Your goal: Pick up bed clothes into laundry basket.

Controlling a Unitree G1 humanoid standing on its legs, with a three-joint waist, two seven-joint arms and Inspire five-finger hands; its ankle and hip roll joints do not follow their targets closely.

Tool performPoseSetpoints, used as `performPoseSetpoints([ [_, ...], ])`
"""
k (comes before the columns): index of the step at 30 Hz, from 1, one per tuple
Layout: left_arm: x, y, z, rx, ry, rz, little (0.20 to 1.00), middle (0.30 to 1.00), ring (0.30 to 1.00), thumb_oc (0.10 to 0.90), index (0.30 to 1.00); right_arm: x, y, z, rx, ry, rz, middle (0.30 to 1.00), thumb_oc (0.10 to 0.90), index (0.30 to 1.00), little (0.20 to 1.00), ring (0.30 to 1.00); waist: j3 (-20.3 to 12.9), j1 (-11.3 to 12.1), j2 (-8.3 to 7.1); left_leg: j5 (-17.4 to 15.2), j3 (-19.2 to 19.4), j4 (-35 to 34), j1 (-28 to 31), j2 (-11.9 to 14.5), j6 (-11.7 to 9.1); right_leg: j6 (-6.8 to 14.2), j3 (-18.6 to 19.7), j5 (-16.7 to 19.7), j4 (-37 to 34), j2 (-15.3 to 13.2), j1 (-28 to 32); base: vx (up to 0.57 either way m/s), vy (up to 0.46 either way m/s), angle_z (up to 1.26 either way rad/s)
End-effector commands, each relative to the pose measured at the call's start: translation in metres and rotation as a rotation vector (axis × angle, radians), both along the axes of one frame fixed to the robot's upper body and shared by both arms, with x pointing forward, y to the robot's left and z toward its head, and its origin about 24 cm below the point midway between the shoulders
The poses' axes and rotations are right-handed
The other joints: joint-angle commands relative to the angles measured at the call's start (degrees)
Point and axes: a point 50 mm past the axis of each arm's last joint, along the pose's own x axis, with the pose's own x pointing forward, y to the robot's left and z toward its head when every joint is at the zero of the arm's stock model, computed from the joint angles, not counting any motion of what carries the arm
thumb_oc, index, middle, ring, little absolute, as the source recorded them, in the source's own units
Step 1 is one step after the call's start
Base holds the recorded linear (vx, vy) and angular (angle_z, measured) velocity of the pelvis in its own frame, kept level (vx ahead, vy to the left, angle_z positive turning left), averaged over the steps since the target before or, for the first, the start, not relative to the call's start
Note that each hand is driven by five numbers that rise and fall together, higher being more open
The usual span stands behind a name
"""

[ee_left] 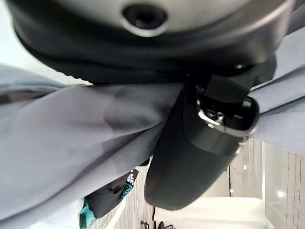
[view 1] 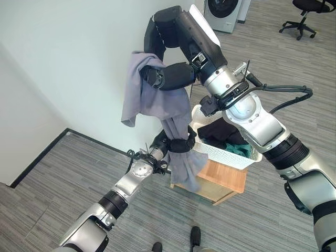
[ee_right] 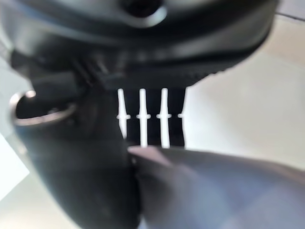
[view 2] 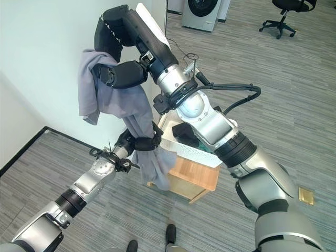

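Grey fabric bed cloth (view 1: pixel 157 105), one piece, is being held up in the air, long axis running vertically, lower end hanging just beside the one white slatted plastic laundry basket (view 1: pixel 226 155). Upper part is being clamped by curled fingers of right hand (view 1: pixel 170 76); lower part is being gripped by left hand (view 1: pixel 178 144), fingers wrapped round it. Basket is being carried by one small wooden table (view 1: pixel 223 181), dark and teal clothes (view 1: pixel 226 137) inside.

We find both eye views bright and evenly lit, with soft shadows on the grey plank-patterned floor (view 1: pixel 79 178). Straight lines bow toward the edges. The right wrist view is blurred.
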Motion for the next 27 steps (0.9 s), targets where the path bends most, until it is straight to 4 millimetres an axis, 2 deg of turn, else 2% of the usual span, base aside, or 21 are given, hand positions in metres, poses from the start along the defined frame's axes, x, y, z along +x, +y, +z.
performPoseSetpoints([
  [1,0.012,-0.021,0.054,0.035,-0.234,-0.126,0.3,0.3,0.3,0.4,0.3,-0.031,-0.001,0.088,0.195,-0.309,0.091,0.3,0.4,0.3,0.3,0.3,-5.4,1.2,-2.94,3.5,-2.9,-1.6,-5.8,-1.6,-0.1,4.9,-1.9,-12.7,2.3,-2.5,11.1,0.0,0.0,0.0],
  [2,0.014,-0.015,0.053,0.122,-0.256,-0.142,0.3,0.3,0.3,0.4,0.3,-0.03,-0.006,0.089,0.188,-0.308,0.075,0.3,0.4,0.3,0.3,0.3,-5.4,1.1,-2.58,3.5,-2.8,-1.6,-5.7,-1.6,-0.1,4.9,-2.0,-12.8,2.3,-2.5,11.1,0.0,0.0,0.0],
  [4,0.015,-0.012,0.055,0.137,-0.268,-0.135,0.3,0.3,0.3,0.4,0.3,-0.03,-0.007,0.089,0.187,-0.309,0.072,0.3,0.4,0.3,0.3,0.3,-5.4,1.1,-2.52,3.5,-2.9,-1.6,-5.7,-1.6,-0.1,4.9,-1.9,-12.8,2.4,-2.6,11.2,0.0,0.0,0.0],
  [6,0.017,0.005,0.058,0.238,-0.297,-0.138,0.3,0.3,0.3,0.4,0.3,-0.027,-0.013,0.086,0.189,-0.265,0.086,0.3,0.4,0.3,0.3,0.3,-5.3,1.0,-2.01,3.5,-2.7,-1.6,-5.6,-1.6,-0.1,5.0,-1.9,-12.7,2.3,-2.7,11.2,0.0,0.0,0.0],
  [7,0.017,0.014,0.062,0.287,-0.318,-0.135,0.3,0.3,0.3,0.4,0.3,-0.024,-0.016,0.083,0.169,-0.24,0.085,0.799,0.733,0.799,0.799,0.799,-5.3,1.0,-1.88,3.5,-2.6,-1.6,-5.6,-1.6,-0.2,5.1,-1.9,-12.6,2.2,-2.7,11.2,0.0,0.0,0.0],
  [8,0.017,0.025,0.066,0.321,-0.338,-0.12,0.3,0.3,0.3,0.4,0.3,-0.022,-0.02,0.079,0.125,-0.218,0.076,0.9,0.8,0.9,0.9,0.9,-5.3,0.9,-1.73,3.6,-2.5,-1.6,-5.6,-1.6,-0.2,5.1,-1.9,-12.5,2.2,-2.7,11.1,0.0,0.0,0.0],
  [11,0.013,0.056,0.073,0.408,-0.352,-0.101,0.3,0.3,0.3,0.4,0.3,-0.022,-0.036,0.07,0.042,-0.166,0.066,0.9,0.8,0.9,0.9,0.9,-5.2,0.9,-1.36,3.7,-2.2,-1.6,-5.6,-1.6,-0.4,5.3,-2.0,-12.4,2.1,-2.8,11.2,0.0,0.0,0.0],
  [12,0.013,0.057,0.073,0.409,-0.351,-0.101,0.3,0.3,0.3,0.4,0.3,-0.022,-0.036,0.069,0.043,-0.165,0.066,0.9,0.8,0.9,0.9,0.9,-5.2,0.9,-1.42,3.7,-2.2,-1.6,-5.6,-1.6,-0.4,5.3,-2.1,-12.4,2.1,-2.8,11.2,0.0,0.0,0.0],
  [14,0.01,0.073,0.079,0.471,-0.358,-0.098,0.3,0.3,0.3,0.4,0.3,-0.022,-0.052,0.062,0.057,-0.126,0.054,0.9,0.8,0.9,0.9,0.9,-5.2,0.8,-1.02,3.6,-2.2,-1.6,-5.6,-1.6,-0.4,5.4,-2.3,-12.3,1.9,-2.9,11.2,0.0,0.0,0.0],
  [16,0.005,0.097,0.088,0.577,-0.365,-0.083,0.3,0.3,0.3,0.4,0.3,-0.023,-0.076,0.045,0.136,-0.06,0.05,0.9,0.8,0.9,0.9,0.9,-5.2,0.9,-0.41,3.6,-2.2,-1.6,-5.6,-1.6,-0.4,5.7,-2.8,-12.2,1.8,-3.0,11.3,0.0,0.0,0.0],
  [18,0.0,0.109,0.098,0.629,-0.384,-0.075,0.3,0.3,0.3,0.4,0.3,-0.025,-0.091,0.025,0.216,0.017,0.058,0.9,0.8,0.9,0.9,0.9,-5.1,0.9,-0.01,3.5,-2.3,-1.6,-5.7,-1.7,-0.4,5.8,-3.0,-12.2,1.7,-3.1,11.3,0.01,0.003,0.05],
  [20,-0.002,0.114,0.101,0.644,-0.387,-0.068,0.3,0.3,0.3,0.4,0.3,-0.027,-0.098,0.017,0.242,0.037,0.056,0.9,0.8,0.9,0.9,0.9,-5.1,1.1,0.07,3.5,-2.4,-1.6,-5.7,-1.7,-0.4,5.9,-3.1,-12.2,1.7,-3.2,11.3,0.0,0.0,0.04],
  [22,-0.007,0.123,0.113,0.674,-0.407,-0.06,0.3,0.3,0.3,0.4,0.3,-0.028,-0.114,-0.003,0.291,0.099,0.017,0.9,0.8,0.9,0.9,0.9,-4.9,1.2,0.66,3.5,-2.5,-1.6,-5.8,-1.9,-0.3,6.0,-3.4,-12.2,1.7,-3.4,11.3,0.0,0.0,0.0],
  [23,-0.007,0.123,0.113,0.675,-0.406,-0.061,0.3,0.3,0.3,0.4,0.3,-0.029,-0.115,-0.004,0.292,0.1,0.017,0.9,0.8,0.9,0.9,0.9,-4.9,1.2,0.58,3.5,-2.5,-1.6,-5.8,-1.9,-0.3,6.0,-3.4,-12.3,1.7,-3.4,11.3,0.0,0.0,0.0],
  [24,-0.01,0.126,0.121,0.693,-0.426,-0.061,0.3,0.3,0.3,0.4,0.3,-0.029,-0.124,-0.018,0.316,0.144,-0.016,0.9,0.8,0.9,0.9,0.9,-4.8,1.2,1.03,3.6,-2.5,-1.6,-5.8,-1.9,-0.3,6.1,-3.4,-12.3,1.7,-3.5,11.3,0.0,0.0,0.0],
  [26,-0.014,0.129,0.13,0.72,-0.449,-0.068,0.3,0.3,0.3,0.4,0.3,-0.03,-0.135,-0.035,0.306,0.194,-0.061,0.9,0.8,0.9,0.9,0.9,-4.6,1.1,1.27,3.5,-2.5,-1.6,-5.9,-2.0,-0.3,6.1,-3.4,-12.2,1.8,-3.6,11.2,0.02,-0.006,0.01],
  [27,-0.014,0.128,0.13,0.721,-0.447,-0.07,0.3,0.3,0.3,0.4,0.3,-0.03,-0.135,-0.035,0.306,0.196,-0.061,0.9,0.8,0.9,0.9,0.9,-4.7,1.2,1.09,2.8,-2.5,-1.6,-5.5,-2.0,-0.3,6.1,-3.3,-12.8,1.6,-3.6,11.6,0.0,0.0,0.0],
])
